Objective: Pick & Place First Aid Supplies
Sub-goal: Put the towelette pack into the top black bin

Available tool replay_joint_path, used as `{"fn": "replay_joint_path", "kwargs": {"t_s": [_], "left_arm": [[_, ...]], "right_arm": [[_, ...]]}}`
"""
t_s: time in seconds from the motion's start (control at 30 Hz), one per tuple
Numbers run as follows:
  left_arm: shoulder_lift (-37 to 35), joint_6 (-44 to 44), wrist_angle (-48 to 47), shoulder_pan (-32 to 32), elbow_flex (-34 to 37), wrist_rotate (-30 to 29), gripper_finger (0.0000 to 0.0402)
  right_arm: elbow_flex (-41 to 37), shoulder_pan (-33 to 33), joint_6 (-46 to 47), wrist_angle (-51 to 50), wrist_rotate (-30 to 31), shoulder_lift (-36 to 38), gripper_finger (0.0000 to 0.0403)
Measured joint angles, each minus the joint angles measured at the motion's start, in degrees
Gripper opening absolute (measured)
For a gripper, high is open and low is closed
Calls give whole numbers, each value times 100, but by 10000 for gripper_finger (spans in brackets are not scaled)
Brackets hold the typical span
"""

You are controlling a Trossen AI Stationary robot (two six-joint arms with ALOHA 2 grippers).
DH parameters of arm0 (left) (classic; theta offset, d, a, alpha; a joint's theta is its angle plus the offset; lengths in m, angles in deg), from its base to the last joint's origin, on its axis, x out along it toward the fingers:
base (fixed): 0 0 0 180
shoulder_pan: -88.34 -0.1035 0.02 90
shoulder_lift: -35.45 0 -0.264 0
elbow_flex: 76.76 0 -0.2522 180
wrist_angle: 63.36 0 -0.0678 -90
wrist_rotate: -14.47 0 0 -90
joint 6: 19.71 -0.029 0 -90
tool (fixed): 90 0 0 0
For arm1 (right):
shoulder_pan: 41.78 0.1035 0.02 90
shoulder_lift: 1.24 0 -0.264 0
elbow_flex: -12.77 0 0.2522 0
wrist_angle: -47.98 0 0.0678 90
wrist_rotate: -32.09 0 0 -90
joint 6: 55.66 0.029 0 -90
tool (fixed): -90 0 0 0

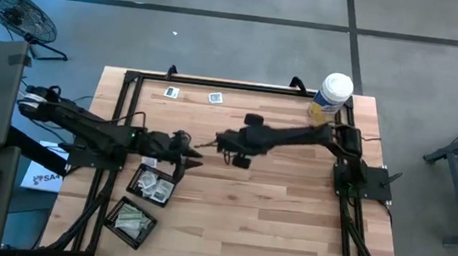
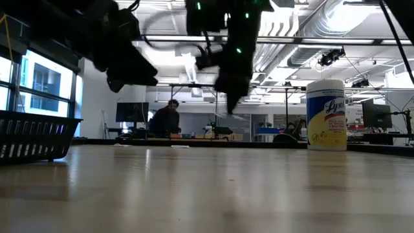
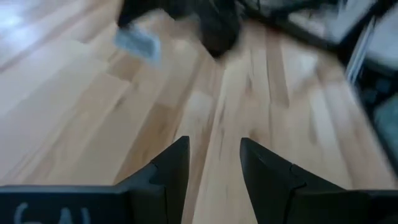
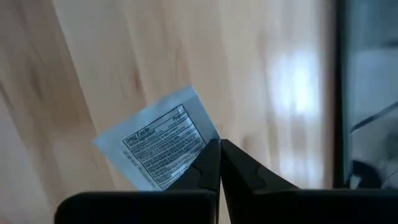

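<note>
Right gripper (image 4: 219, 163) sat over mid-table, lifted off the surface, fingers pinched together on 1 corner of a square white-grey packet (image 4: 158, 147); the rest of the packet stuck out ahead of the fingertips, printed face toward the wrist camera. Left gripper (image 3: 214, 163) hovered just left of it, above the wood, fingers apart with nothing between them. 2 more packets (image 1: 171, 93) lay flat near the table's far edge, well apart from both grippers. 2 black mesh trays (image 1: 151, 184) held other supplies beneath the left arm. A white canister (image 1: 331, 97) stood at the far right corner.
</note>
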Motion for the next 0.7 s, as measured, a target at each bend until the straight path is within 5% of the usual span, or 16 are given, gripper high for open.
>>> {"fn": "replay_joint_path", "kwargs": {"t_s": [0.3, 0.7], "left_arm": [[44, 1214, 288, -247, 36, 190, 140], [46, 945, 943, -236, 36, -58, 140]], "right_arm": [[2, 1182, 538, 1090, 2067, 28, 0], [4, 1547, -312, 3063, 2698, 32, 0]]}}
